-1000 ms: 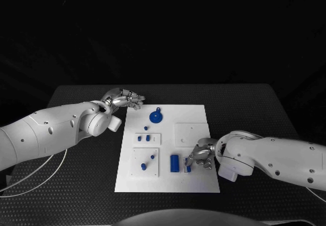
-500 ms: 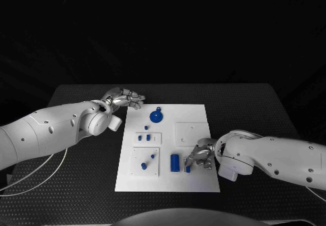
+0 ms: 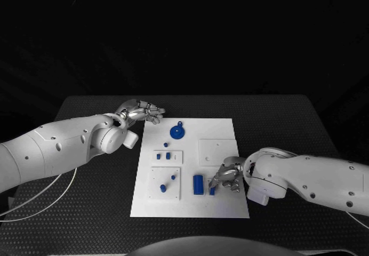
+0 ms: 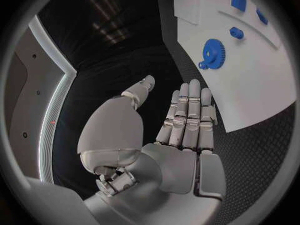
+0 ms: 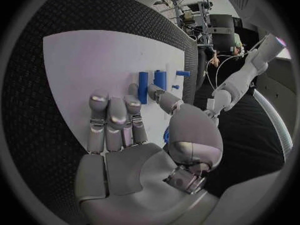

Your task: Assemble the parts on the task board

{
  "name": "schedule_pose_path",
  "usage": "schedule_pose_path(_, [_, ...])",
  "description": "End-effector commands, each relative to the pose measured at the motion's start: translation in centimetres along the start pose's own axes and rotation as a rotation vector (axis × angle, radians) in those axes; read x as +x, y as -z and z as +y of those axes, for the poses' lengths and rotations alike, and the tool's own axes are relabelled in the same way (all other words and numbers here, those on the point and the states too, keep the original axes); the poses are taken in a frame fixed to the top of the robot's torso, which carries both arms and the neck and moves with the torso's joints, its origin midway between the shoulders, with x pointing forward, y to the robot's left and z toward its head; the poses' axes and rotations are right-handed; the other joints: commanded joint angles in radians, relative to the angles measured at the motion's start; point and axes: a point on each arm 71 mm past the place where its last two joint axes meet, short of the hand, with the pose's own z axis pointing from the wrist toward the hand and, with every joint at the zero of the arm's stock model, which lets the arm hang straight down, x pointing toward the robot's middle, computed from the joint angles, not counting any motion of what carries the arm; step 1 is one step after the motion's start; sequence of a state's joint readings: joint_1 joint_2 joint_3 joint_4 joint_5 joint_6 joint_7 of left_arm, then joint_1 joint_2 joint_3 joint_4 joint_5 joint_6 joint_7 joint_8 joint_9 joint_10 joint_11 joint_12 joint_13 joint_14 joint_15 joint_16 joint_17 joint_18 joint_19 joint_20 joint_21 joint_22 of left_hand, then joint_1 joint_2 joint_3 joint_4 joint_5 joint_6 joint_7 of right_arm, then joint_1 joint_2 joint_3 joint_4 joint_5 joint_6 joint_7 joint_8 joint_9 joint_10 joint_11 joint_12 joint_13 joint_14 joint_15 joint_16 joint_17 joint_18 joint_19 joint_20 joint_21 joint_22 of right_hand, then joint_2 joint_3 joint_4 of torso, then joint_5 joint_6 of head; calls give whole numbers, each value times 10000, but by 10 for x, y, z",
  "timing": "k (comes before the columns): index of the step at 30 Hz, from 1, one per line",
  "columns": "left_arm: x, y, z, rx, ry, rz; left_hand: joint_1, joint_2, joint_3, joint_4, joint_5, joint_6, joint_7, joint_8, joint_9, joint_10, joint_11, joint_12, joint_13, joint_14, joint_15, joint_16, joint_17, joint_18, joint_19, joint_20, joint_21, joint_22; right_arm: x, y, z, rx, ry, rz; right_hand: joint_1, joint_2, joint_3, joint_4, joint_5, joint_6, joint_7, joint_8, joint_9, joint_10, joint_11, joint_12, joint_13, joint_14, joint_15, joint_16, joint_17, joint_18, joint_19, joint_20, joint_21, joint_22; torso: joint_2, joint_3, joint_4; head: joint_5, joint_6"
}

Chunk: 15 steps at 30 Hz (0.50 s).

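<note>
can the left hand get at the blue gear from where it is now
Probably yes. The left hand is open, off the far left corner of the white board, and the blue gear lies close by on the board with nothing between them.

The white task board [image 3: 219,128] lies flat. On it, a blue gear [image 3: 177,132] sits near its far left corner; small blue pegs [image 3: 162,156] lie nearer, and a blue block [image 3: 198,184] lying on its side is nearest.

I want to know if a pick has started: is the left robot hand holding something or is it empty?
Empty. The left robot hand has straight, spread fingers with nothing between them, beside the white board's corner, apart from the blue gear.
</note>
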<state>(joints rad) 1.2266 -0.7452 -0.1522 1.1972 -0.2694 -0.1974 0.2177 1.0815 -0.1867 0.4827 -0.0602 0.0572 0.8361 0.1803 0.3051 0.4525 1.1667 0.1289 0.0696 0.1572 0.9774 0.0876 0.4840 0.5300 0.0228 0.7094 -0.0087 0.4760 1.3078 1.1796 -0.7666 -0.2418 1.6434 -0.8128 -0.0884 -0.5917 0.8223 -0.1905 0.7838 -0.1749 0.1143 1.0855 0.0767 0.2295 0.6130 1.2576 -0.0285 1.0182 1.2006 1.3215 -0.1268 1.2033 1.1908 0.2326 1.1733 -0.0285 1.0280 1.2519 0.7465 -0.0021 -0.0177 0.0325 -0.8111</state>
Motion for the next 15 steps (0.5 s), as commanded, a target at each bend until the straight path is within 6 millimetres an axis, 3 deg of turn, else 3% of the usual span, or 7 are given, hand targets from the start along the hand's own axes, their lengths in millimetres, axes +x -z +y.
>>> schedule_pose_path(1, [2, 0, -1, 79, 3, 161, -45, 83, 7, 55, -45, -38, -10, 62, -4, 48, 13, 47, -18, 62, 36, -38, 15, 115, -92, -2, -26, 216, 4, 0, 6, -408, 186, 222, 17, -106, 20, 62, -52, 13, 29, -61, -35, -64, -30, 35, -1, 10, -63, -51, -16, 292, -23, -66, -1, -15, -4, 5, 1, 13, -13])
schedule_pose_path(8, [2, 0, -1, 76, 2, 162, -41, 83, 6, 55, -46, -38, -10, 63, -4, 47, 13, 46, -19, 61, 36, -43, 20, 115, -94, -3, -27, 216, 4, 1, 8, -564, 431, 71, 128, -108, 28, 16, -79, 0, 32, -57, -40, -74, -28, 42, 4, -8, -62, -63, -26, 292, -32, -79, 7, -16, -2, 4, -2, 21, -37])
schedule_pose_path(15, [2, 0, -1, 74, 3, 169, -37, 85, 6, 57, -46, -38, -11, 65, -4, 48, 13, 46, -20, 61, 36, -47, 25, 115, -95, -3, -27, 216, 3, 2, 11, -827, 1015, -270, 47, -399, -227, 55, -110, -35, 45, -51, -49, -98, -14, 50, 9, -40, -52, -87, -47, 292, -43, -68, 21, -25, -2, 5, 1, 34, -57])
